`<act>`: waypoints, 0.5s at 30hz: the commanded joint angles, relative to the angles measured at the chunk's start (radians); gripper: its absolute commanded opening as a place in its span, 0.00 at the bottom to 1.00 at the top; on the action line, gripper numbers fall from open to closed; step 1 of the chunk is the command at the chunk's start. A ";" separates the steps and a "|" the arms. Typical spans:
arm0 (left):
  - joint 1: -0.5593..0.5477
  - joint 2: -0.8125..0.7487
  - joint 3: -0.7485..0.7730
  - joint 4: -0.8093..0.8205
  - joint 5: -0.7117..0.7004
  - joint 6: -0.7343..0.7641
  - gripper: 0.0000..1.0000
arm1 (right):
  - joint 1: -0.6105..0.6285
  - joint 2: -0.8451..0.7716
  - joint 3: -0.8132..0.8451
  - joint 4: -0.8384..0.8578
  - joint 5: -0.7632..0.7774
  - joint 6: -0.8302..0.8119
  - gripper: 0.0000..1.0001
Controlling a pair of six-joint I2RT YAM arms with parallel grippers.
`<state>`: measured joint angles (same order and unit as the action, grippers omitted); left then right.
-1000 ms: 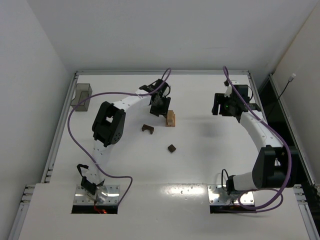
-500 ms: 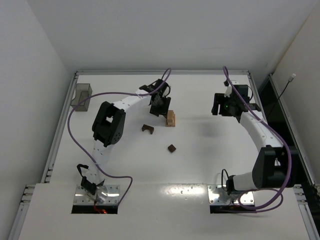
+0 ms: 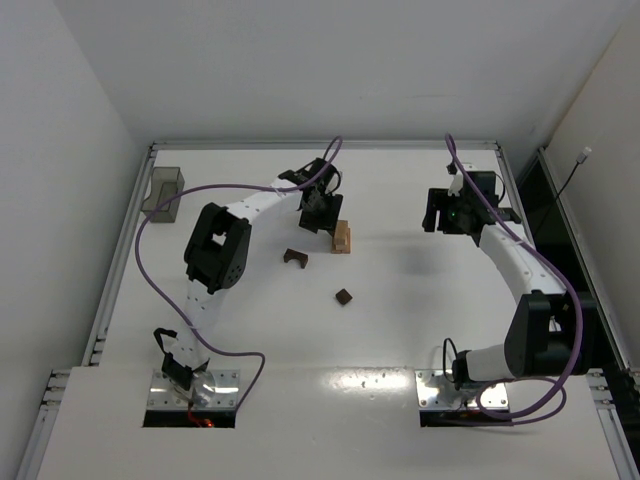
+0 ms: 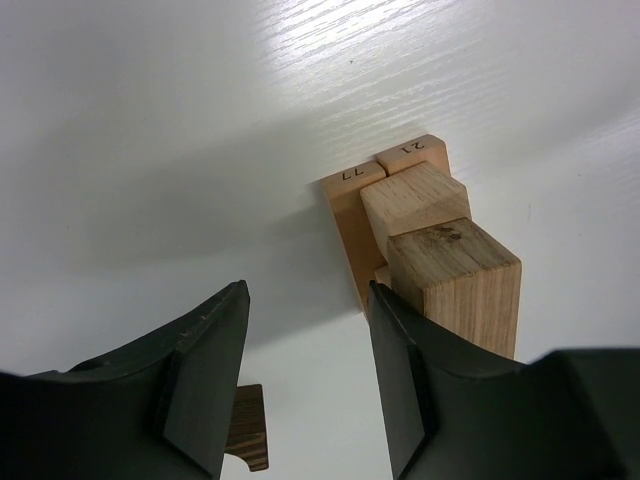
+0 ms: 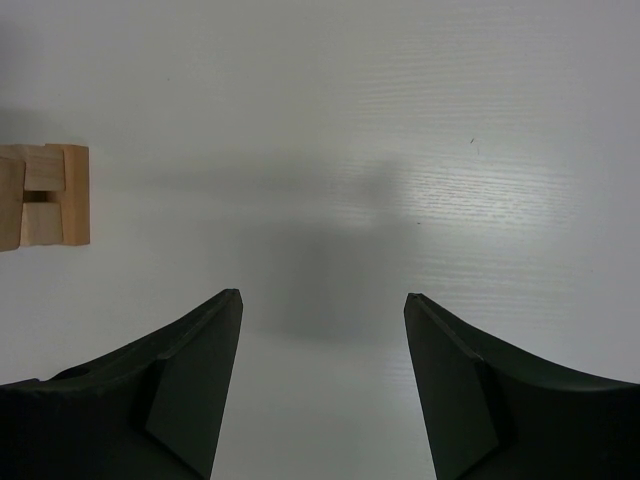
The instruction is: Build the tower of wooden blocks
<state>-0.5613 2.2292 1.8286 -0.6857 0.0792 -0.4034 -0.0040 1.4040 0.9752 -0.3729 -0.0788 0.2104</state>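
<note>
The wood block tower (image 3: 343,237) is a short stack of light tan blocks in the middle of the table. In the left wrist view the wood block tower (image 4: 430,235) rises just outside my right finger (image 4: 405,380), its top block close against that finger. My left gripper (image 3: 322,213) (image 4: 305,300) is open with only bare table between its jaws. A dark brown arch block (image 3: 294,258) (image 4: 246,428) lies near the tower. A small dark cube (image 3: 344,296) lies closer to the arm bases. My right gripper (image 3: 445,212) (image 5: 322,300) hangs open and holds nothing, well to the right of the tower (image 5: 45,195).
A translucent grey bin (image 3: 163,192) stands at the far left edge of the table. A raised rim (image 3: 320,146) runs round the white table top. Purple cables loop along both arms.
</note>
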 commanded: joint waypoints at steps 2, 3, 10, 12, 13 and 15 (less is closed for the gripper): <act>0.003 -0.037 0.002 0.018 0.001 -0.003 0.48 | -0.002 0.000 0.000 0.046 -0.009 0.006 0.63; 0.003 -0.049 -0.014 0.018 -0.010 -0.003 0.42 | -0.002 0.000 0.000 0.046 -0.009 0.006 0.63; 0.003 -0.103 -0.073 0.018 -0.073 -0.023 0.01 | -0.002 -0.010 0.000 0.046 -0.009 0.006 0.63; 0.003 -0.118 -0.083 0.028 -0.073 -0.023 0.00 | -0.002 -0.010 0.000 0.046 -0.009 0.006 0.63; 0.003 -0.129 -0.097 0.028 -0.073 -0.023 0.00 | -0.002 -0.010 -0.009 0.046 -0.009 0.006 0.63; -0.006 -0.140 -0.111 0.028 -0.064 -0.023 0.00 | -0.002 -0.010 -0.009 0.046 -0.009 0.006 0.63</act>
<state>-0.5617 2.1742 1.7290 -0.6758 0.0242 -0.4129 -0.0040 1.4040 0.9733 -0.3672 -0.0788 0.2104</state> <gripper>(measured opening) 0.001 0.630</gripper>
